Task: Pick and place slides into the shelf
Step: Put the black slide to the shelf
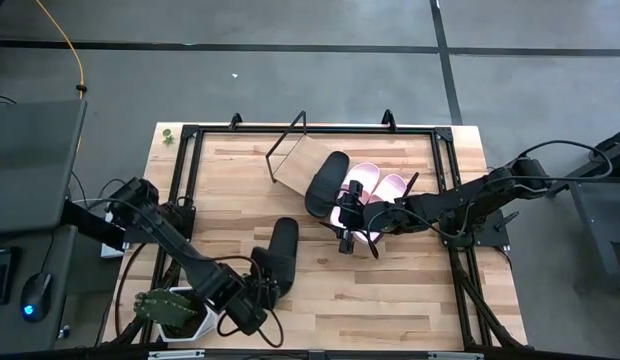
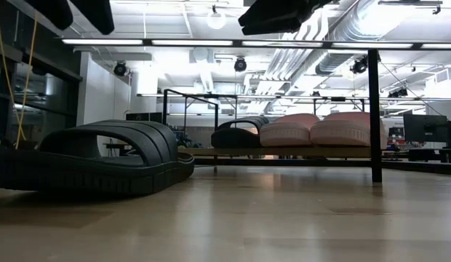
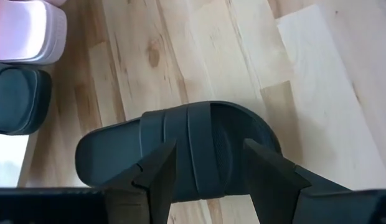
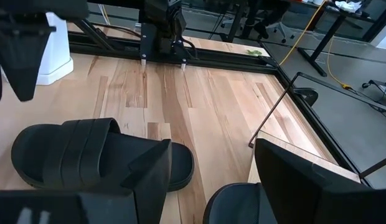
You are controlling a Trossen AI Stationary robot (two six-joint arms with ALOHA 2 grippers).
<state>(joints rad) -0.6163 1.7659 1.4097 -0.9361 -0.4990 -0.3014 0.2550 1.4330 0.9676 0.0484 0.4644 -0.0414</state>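
One black slide point(image 1: 282, 255) lies flat on its sole on the tabletop, left of the shelf point(image 1: 295, 165). The other black slide point(image 1: 327, 183) and the two pink slides point(image 1: 378, 186) rest side by side on the shelf board, as the low view shows: the black slide point(image 2: 236, 135) and the pink slides point(image 2: 316, 129). My left gripper point(image 1: 267, 287) hovers open above the loose black slide point(image 3: 180, 146); in its wrist view the fingers stand on either side of the strap point(image 3: 199, 140). My right gripper point(image 1: 360, 245) is open at the shelf's near side, above the table.
A white pot with a green plant point(image 1: 172, 310) stands at the table's near left corner. Black frame rails point(image 1: 450, 190) run along the table edges. The shelf's wire end frame point(image 4: 274, 112) sticks up. Bare wood lies between the loose slide and the shelf.
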